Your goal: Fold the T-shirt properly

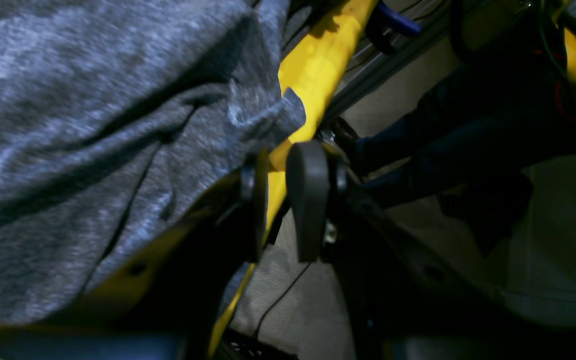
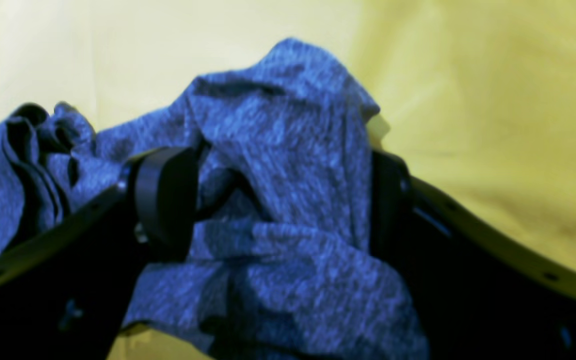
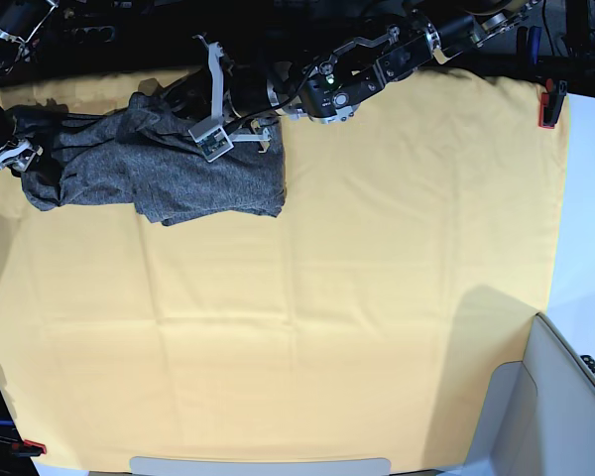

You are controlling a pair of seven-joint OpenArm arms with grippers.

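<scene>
The dark grey T-shirt lies bunched and creased at the far left of the yellow table cloth. My left gripper sits at the shirt's far edge. In the left wrist view its fingers stand narrowly apart at the cloth's edge, with the T-shirt just left of them. Whether they pinch anything does not show. My right gripper is at the shirt's left end. In the right wrist view, the right gripper stands wide open with a mound of T-shirt between its fingers.
Red clamps hold the cloth at the far right corner and the near left corner. A pale grey panel stands at the near right. Beyond the table's far edge are frame rails and cables.
</scene>
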